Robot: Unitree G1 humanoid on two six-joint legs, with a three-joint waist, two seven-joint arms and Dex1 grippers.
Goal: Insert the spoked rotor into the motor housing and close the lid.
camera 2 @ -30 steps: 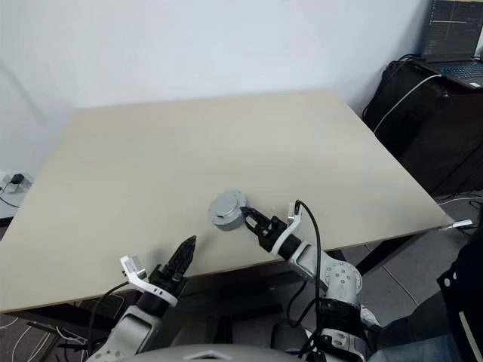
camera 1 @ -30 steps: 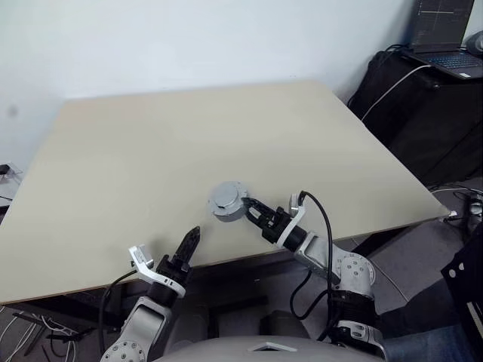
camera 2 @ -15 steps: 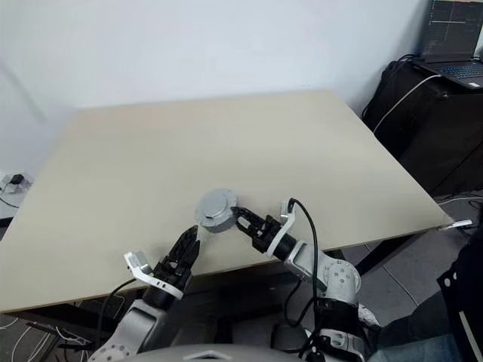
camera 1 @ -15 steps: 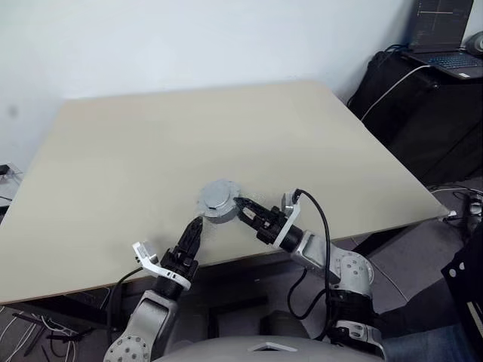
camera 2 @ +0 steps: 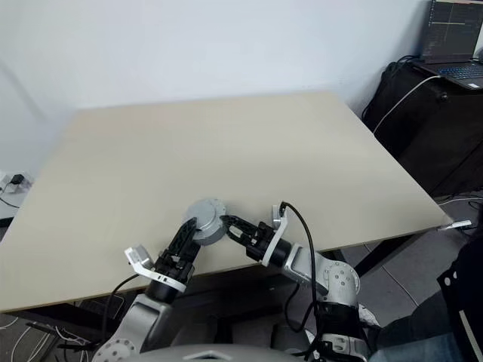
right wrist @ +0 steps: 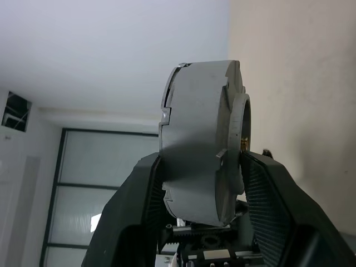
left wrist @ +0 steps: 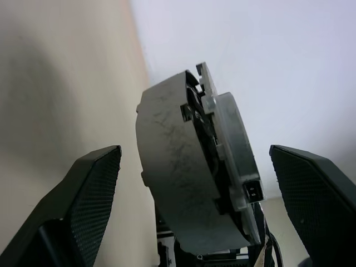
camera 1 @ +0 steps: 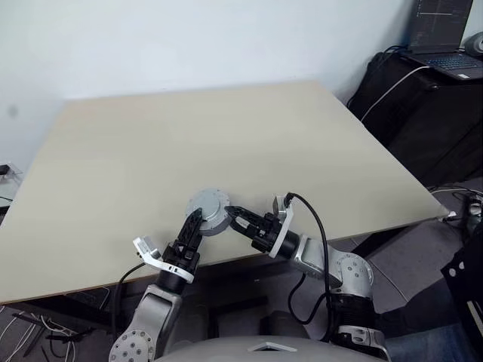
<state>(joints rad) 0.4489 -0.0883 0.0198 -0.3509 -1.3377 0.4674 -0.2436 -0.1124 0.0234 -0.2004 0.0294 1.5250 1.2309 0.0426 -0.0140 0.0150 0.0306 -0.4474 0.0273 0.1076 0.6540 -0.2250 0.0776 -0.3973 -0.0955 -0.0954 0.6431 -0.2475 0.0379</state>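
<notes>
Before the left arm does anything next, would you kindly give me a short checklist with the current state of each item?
1. Right end effector shut on the assembled motor, holding it off the table: ok.
2. Left end effector open, a finger on either side of the motor without pinching it: ok.
3. Lid seated flush on the housing: cannot tell; the left wrist view shows a dark gap along the seam.
4. Rotor inside: cannot tell, hidden.
5. Room between the two end effectors for a handover: ok, though tight.
</notes>
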